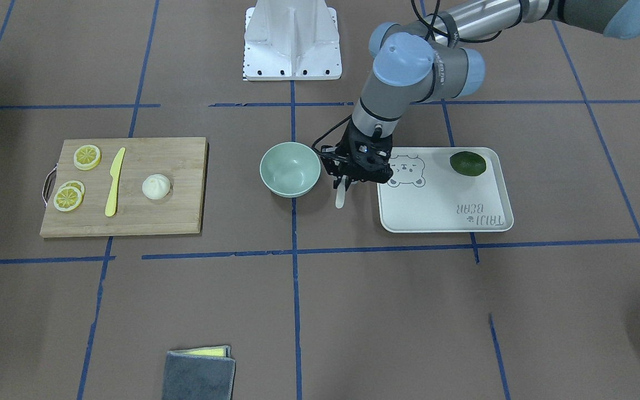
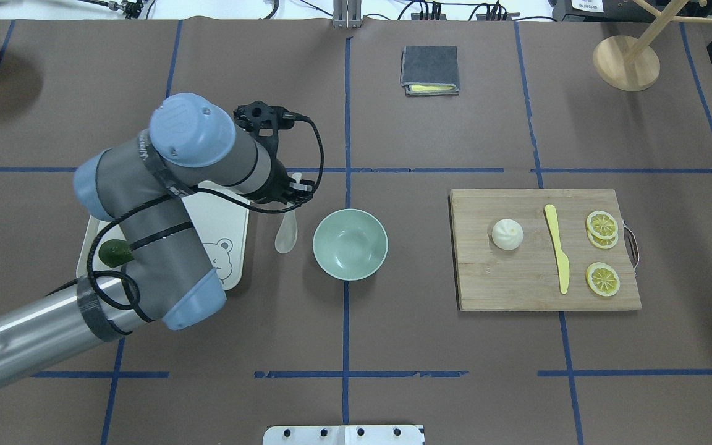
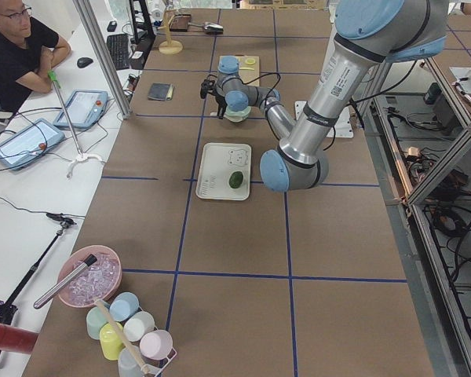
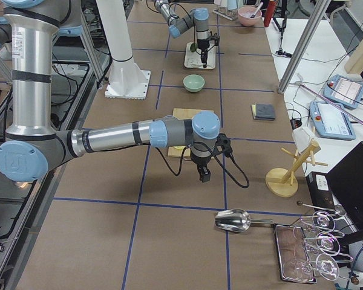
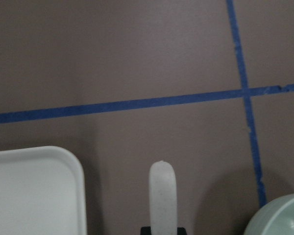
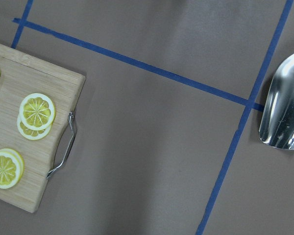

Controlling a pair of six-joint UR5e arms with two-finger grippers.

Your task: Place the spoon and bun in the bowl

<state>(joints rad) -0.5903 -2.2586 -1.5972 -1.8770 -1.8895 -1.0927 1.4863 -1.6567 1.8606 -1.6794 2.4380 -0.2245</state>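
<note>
Left gripper (image 1: 344, 182) is clamped on the spoon (image 1: 340, 197), which is held roughly level just beside the bowl (image 1: 290, 168), so the bowl's a short hop toward the table's robot-right end.

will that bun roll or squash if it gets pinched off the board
The bun looks round and smooth-sided, so a nudge might roll it across the flat cutting board. Its puffy pleated top suggests it is soft and may dent under a firm pinch.
</note>
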